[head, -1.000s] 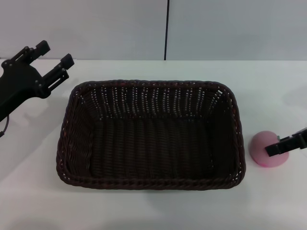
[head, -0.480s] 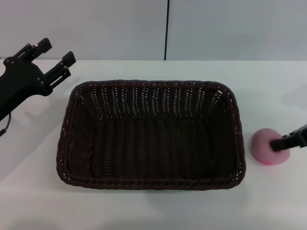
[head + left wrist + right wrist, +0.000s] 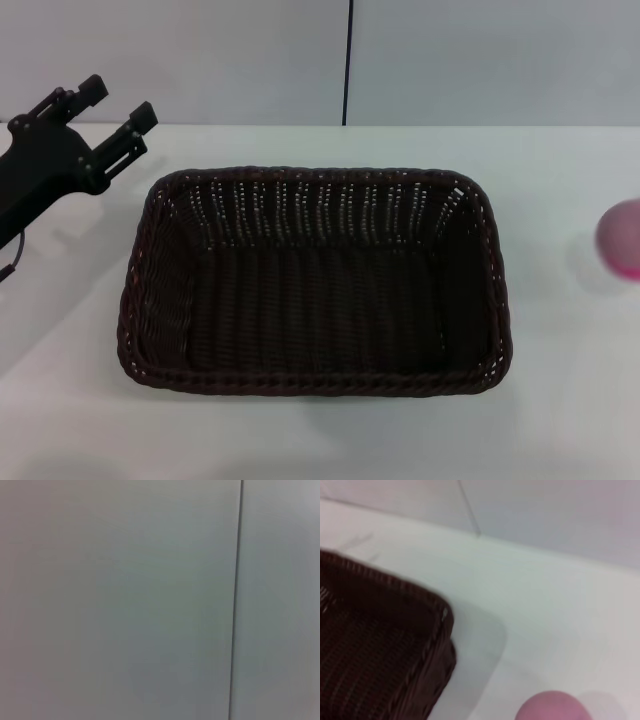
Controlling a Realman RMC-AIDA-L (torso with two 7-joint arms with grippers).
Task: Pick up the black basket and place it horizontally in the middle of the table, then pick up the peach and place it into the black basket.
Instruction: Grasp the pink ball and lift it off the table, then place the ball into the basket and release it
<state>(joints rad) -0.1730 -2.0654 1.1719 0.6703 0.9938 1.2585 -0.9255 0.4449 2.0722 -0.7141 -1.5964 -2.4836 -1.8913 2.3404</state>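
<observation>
The black basket [image 3: 315, 285] lies lengthwise across the middle of the white table [image 3: 570, 410], empty inside. Its far right corner also shows in the right wrist view [image 3: 385, 645]. The peach [image 3: 621, 238] is a blurred pink shape at the right edge of the head view, apart from the basket. It also shows at the edge of the right wrist view [image 3: 552, 706]. No part of my right gripper shows in any view. My left gripper [image 3: 120, 102] is open and empty, raised beyond the basket's far left corner.
A pale wall with a dark vertical seam [image 3: 349, 60] stands behind the table. The left wrist view shows only this wall and its seam [image 3: 236, 600]. White tabletop surrounds the basket on all sides.
The peach has moved from beside the basket's front right corner farther back and to the right edge of the view. The right finger seen against it has left the view. The left gripper has barely moved.
</observation>
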